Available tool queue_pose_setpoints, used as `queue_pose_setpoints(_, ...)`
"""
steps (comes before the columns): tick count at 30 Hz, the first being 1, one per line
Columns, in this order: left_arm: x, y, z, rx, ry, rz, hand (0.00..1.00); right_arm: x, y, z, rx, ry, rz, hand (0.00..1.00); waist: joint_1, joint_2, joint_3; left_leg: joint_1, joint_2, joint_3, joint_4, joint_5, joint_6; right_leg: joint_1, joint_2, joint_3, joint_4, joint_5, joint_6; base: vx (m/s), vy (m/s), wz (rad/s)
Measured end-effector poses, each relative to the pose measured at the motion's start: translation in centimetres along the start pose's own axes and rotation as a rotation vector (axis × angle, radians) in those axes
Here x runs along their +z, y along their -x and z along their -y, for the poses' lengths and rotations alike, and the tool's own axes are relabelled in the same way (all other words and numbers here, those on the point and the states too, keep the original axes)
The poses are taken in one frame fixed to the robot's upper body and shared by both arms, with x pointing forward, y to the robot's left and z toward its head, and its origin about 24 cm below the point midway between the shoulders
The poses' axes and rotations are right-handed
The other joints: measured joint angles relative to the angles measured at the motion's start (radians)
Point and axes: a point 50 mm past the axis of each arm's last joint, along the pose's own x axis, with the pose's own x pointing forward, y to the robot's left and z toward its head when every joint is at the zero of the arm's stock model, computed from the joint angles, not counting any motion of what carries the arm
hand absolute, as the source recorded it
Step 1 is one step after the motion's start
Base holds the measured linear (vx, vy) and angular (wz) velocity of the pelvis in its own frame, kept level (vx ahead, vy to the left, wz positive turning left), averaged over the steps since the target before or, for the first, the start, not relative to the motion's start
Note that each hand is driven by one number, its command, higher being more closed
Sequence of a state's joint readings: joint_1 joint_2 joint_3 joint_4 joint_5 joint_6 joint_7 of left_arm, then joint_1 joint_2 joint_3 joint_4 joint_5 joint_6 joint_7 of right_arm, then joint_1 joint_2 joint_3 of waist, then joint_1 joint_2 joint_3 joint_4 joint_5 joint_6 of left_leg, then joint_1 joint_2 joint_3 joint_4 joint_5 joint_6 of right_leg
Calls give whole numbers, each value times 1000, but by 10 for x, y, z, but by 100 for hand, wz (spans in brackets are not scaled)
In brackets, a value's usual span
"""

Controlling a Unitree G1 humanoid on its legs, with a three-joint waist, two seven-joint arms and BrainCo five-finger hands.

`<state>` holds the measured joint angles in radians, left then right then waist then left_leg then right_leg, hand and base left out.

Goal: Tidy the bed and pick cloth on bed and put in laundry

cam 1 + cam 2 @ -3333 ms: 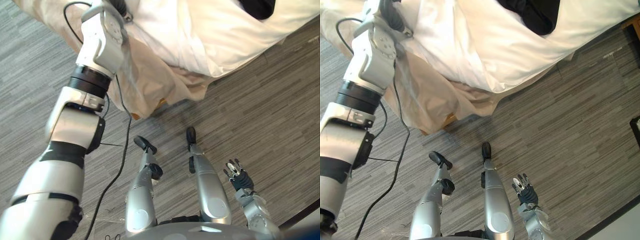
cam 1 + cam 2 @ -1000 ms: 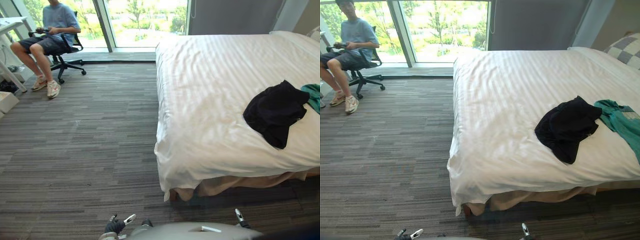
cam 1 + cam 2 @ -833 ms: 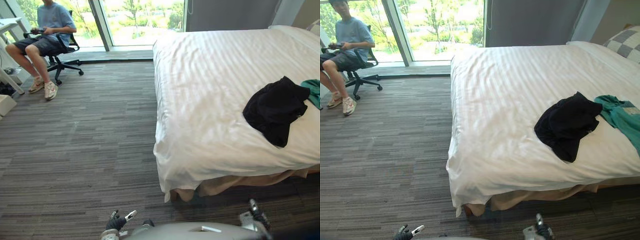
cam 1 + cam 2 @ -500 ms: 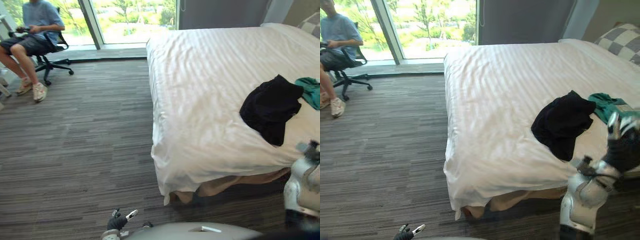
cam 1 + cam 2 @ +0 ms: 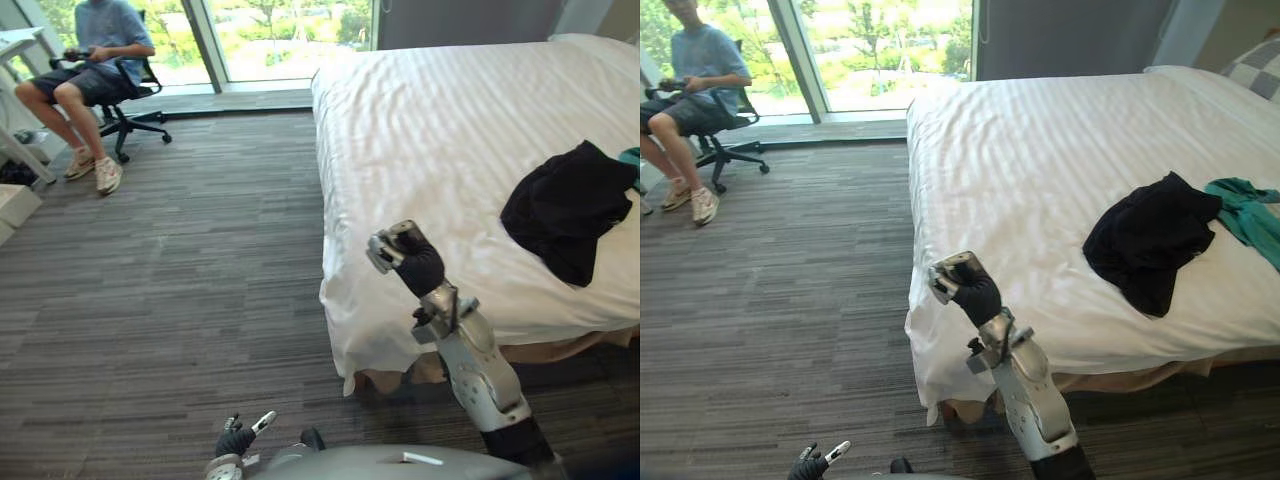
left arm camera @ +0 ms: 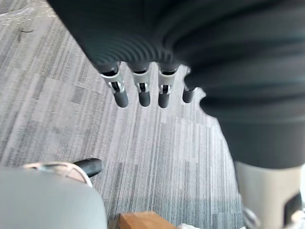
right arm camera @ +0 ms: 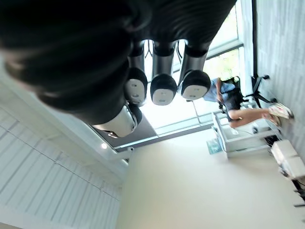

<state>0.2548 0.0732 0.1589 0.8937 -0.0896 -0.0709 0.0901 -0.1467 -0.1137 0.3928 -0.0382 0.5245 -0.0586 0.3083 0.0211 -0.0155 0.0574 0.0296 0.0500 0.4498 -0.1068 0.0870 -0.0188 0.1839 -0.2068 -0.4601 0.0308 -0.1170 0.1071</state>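
Observation:
A black cloth point(image 5: 570, 205) lies crumpled on the white bed point(image 5: 430, 130), near its right side. Beside it, at the far right, lies a teal cloth point(image 5: 1245, 215). My right hand point(image 5: 410, 260) is raised in front of the bed's near corner, well to the left of the black cloth. In the right wrist view its fingers point(image 7: 162, 86) are curled in with nothing in them. My left hand point(image 5: 235, 440) hangs low over the carpet, fingers point(image 6: 138, 90) straight and apart from everything.
A person sits on an office chair point(image 5: 95, 40) by the window at the far left. Grey carpet point(image 5: 180, 260) spreads left of the bed. A beige bed skirt point(image 5: 1120, 378) hangs under the sheet. A checked pillow point(image 5: 1250, 55) lies at the bed's head.
My right arm has swung up from the lower right edge to the bed's near corner, and its fingers have curled shut. The camera has shifted a little. The cloths have not moved.

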Motion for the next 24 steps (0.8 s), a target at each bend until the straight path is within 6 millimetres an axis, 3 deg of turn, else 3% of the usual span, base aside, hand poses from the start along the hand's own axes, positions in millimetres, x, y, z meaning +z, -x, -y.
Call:
queue_pose_setpoints(1,-4,0,-2,6,-5,-17,0,-12,-7,-1,-4,-18,-65,100,17,-4,-2,-2,0,-8,0,5,0,2,1,-6,1,-9,4,-32,-46,28)
queue_pose_setpoints(4,-8,0,-7,11,-9,-36,0,-35,-22,-9,-10,-54,-184,100,30,-15,5,-29,-1,-50,0,19,2,0,14,-40,1,-20,-13,-28,-37,37)
queue_pose_setpoints(8,-4,-3,-10,5,-24,-40,0,-44,-43,-6,-58,-37,-252,100,59,-38,29,-77,11,-81,1,41,3,-36,25,-57,4,-26,-19,-28,-22,21)
queue_pose_setpoints(9,6,-7,-12,-2,-57,-15,0,-36,-56,-4,-70,-3,-239,100,82,-46,41,-118,20,-87,1,61,11,-74,35,-57,4,-17,-32,-48,-25,7)
queue_pose_setpoints(10,9,-8,-11,-6,-68,-7,0,-32,-61,-3,-73,14,-231,100,83,-51,52,-131,21,-91,1,67,13,-86,40,-57,3,-13,-38,-76,-36,12)
queue_pose_setpoints(12,42,-17,-8,-17,-58,65,0,-5,-89,10,-120,90,-170,100,100,-76,128,-196,43,-115,7,103,15,-137,68,-75,3,7,-45,-87,-20,22)
queue_pose_setpoints(13,52,-20,-6,-22,-61,87,0,2,-94,15,-138,103,-148,100,105,-80,147,-211,47,-124,7,111,16,-147,74,-80,4,9,-44,-86,-13,32)
queue_pose_setpoints(15,91,-24,7,-58,-31,189,0,37,-114,28,-190,146,-48,100,114,-83,219,-276,61,-154,8,142,21,-197,89,-98,24,12,-47,-88,-4,31)
queue_pose_setpoints(18,123,-23,30,-120,18,285,0,71,-124,35,-214,188,53,100,133,-70,280,-325,72,-165,8,160,22,-259,88,-105,72,4,-55,-72,29,8)
queue_pose_setpoints(21,142,-16,56,-200,26,351,0,91,-126,35,-226,195,121,100,133,-46,313,-371,72,-184,7,157,11,-327,62,-122,159,-33,-50,-49,33,15)
queue_pose_setpoints(24,148,-14,66,-230,10,360,0,98,-126,35,-239,203,144,100,134,-40,327,-400,66,-188,7,161,6,-371,41,-129,210,-58,-49,-4,9,15)
